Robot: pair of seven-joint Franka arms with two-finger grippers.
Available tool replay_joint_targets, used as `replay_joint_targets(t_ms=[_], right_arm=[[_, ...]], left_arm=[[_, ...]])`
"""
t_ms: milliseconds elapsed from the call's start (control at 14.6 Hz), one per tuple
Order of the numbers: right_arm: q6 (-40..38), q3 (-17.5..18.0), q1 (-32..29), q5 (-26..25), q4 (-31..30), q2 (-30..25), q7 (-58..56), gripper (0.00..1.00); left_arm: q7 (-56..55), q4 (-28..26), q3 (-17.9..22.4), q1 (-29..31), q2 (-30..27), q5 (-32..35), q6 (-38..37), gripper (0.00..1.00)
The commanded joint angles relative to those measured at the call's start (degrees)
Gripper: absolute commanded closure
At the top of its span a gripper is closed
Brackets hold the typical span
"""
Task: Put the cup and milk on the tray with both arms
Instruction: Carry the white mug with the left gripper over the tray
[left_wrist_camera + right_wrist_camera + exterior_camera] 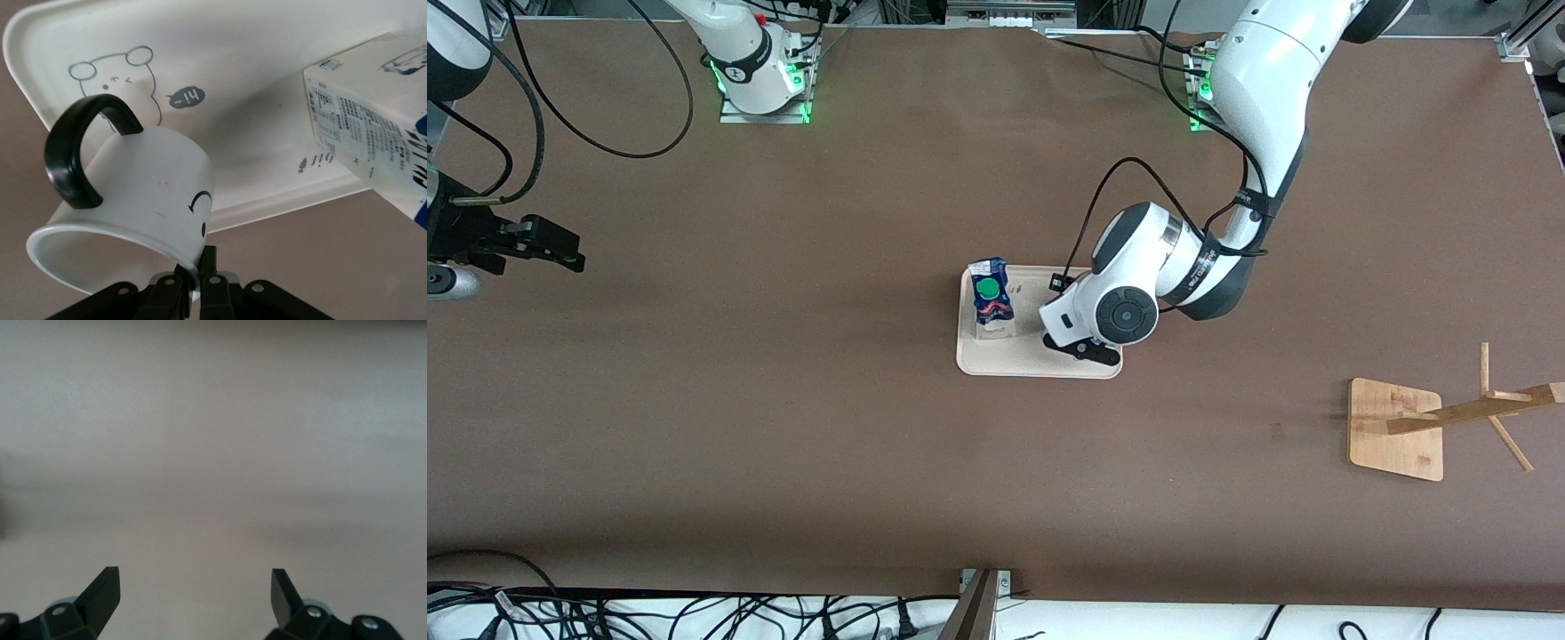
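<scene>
On cream-beige rectangular tray (996, 360) with raised rim: dark-blue and white gable-top milk carton (991, 298), green cap up, at end toward right arm. Left gripper (195, 280) over tray's other end, fingers clenched on rim of white smiley-face mug (143, 200), black loop handle up. Right gripper (195, 593) waits over bare brown table (783, 400) at right arm's end, fingers spread wide.

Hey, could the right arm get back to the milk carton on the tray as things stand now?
Probably yes. The right gripper waits open over bare table at its own end, and the milk carton stands upright on the tray's end toward it; the left gripper, holding the cup, is at the tray's left-arm end.
</scene>
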Motion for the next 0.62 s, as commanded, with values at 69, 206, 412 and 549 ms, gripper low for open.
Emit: replay_joint_targets(t_ms=[69, 206, 412, 549], right_arm=[[-0.3, 1.1, -1.1, -1.2, -1.4, -1.1, 1.6, 0.00], [-0.3, 1.1, -1.1, -1.2, -1.4, -1.1, 1.6, 0.00], [-0.3, 1.1, -1.1, -1.1, -1.4, -1.0, 1.9, 0.00], [-0.2, 1.1, -1.1, -1.0, -1.4, -0.9, 6.3, 0.00]], left_arm=[[-1.3, 4.4, 1.5, -1.8, 2.4, -1.9, -2.9, 1.00], [-1.8, 4.4, 1.6, -1.9, 2.9, -1.9, -2.9, 1.00], [-2.4, 4.4, 2.9, -2.5, 3.2, -1.5, -2.9, 1.00], [-4.0, 4.4, 2.9, -2.6, 3.4, -1.3, -2.9, 1.00]])
